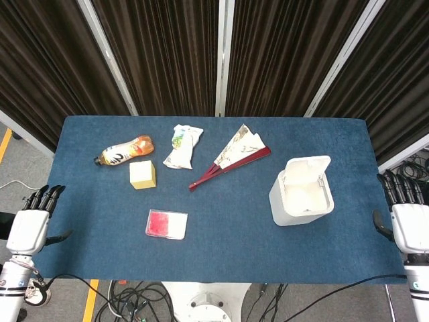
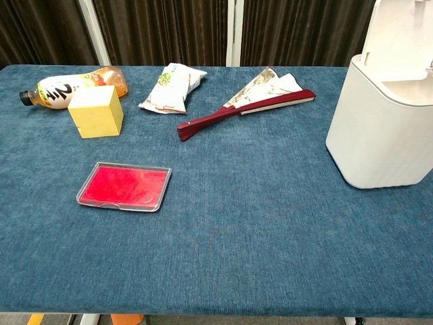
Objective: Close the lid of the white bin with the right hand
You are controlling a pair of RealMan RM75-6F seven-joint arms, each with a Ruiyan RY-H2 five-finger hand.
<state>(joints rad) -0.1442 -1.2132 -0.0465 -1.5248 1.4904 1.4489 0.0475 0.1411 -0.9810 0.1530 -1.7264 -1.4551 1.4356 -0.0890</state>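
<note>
The white bin (image 1: 299, 198) (image 2: 379, 125) stands on the right part of the blue table, its lid (image 1: 309, 166) (image 2: 400, 32) raised upright at the far side and the inside showing. My right hand (image 1: 405, 218) hangs beyond the table's right edge, to the right of the bin, fingers straight and apart, holding nothing. My left hand (image 1: 31, 222) is off the table's left front corner, fingers extended, empty. Neither hand shows in the chest view.
On the table lie a red folding fan (image 1: 231, 157) (image 2: 245, 103), a snack packet (image 1: 182, 145) (image 2: 172, 86), a drink bottle (image 1: 123, 149) (image 2: 71, 84), a yellow block (image 1: 143, 174) (image 2: 97, 111) and a clear case with a red insert (image 1: 167, 224) (image 2: 124, 186). Cables trail on the floor below.
</note>
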